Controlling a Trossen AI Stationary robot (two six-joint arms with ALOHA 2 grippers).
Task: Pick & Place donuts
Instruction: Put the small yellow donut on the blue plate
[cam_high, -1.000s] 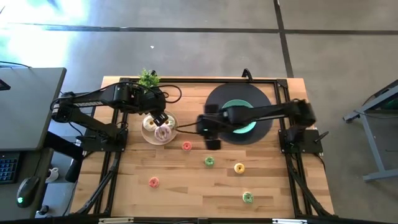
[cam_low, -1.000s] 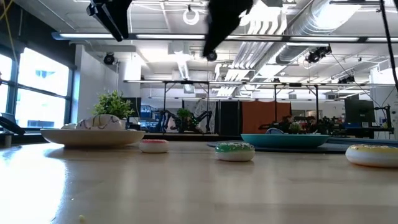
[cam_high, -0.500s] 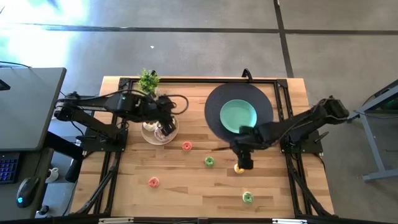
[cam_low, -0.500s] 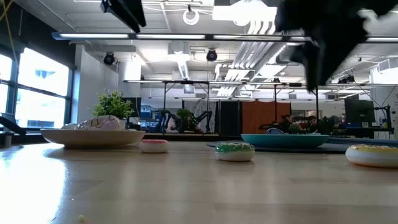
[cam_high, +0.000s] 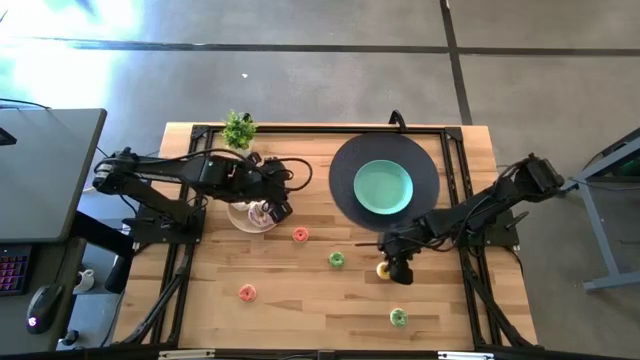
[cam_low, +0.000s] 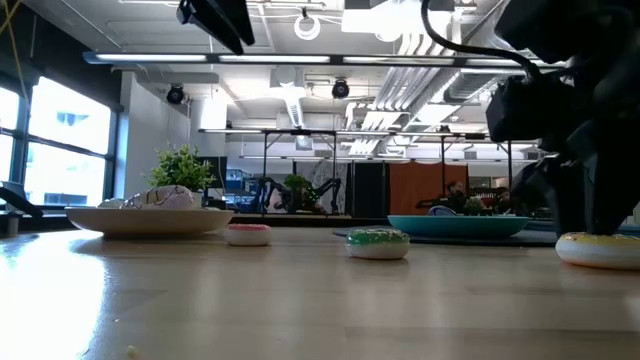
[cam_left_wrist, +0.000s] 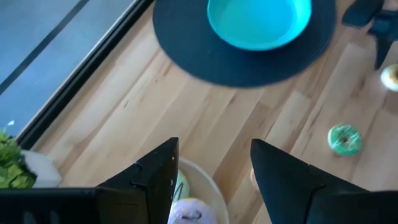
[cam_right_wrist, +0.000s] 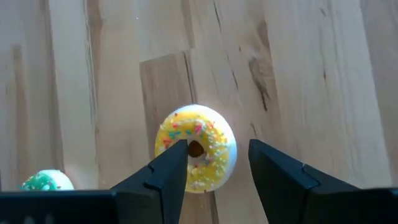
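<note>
My right gripper (cam_right_wrist: 214, 158) is open and low over the yellow sprinkled donut (cam_right_wrist: 196, 148), which lies flat on the wood (cam_high: 384, 269). One finger shows over the ring's hole, the other beside its rim. In the low view the gripper (cam_low: 585, 215) reaches down to the donut's top (cam_low: 600, 248). My left gripper (cam_left_wrist: 214, 162) is open and high above the beige plate (cam_high: 240, 218), which holds iced donuts (cam_left_wrist: 189, 211). A red donut (cam_high: 300, 235), two green ones (cam_high: 337, 260) (cam_high: 398, 317) and a pink one (cam_high: 247, 293) lie flat on the table. My right gripper comes at the yellow donut from above, pointing down, with one finger (cam_right_wrist: 171, 165) over the hole and the other (cam_right_wrist: 273, 171) outside the rim. Whether either finger touches the donut, I cannot tell.
A teal plate (cam_high: 384, 187) sits on a round black mat (cam_high: 345, 160) at the far right. A small potted plant (cam_high: 238, 127) stands at the far edge by the beige plate. Bare wood lies along the near edge between the scattered donuts.
My right gripper has swung from beside the beige plate toward the table's right and near edge, then come down onto the yellow donut. My left gripper has drifted a little to the right over the beige plate. No donut has moved.
</note>
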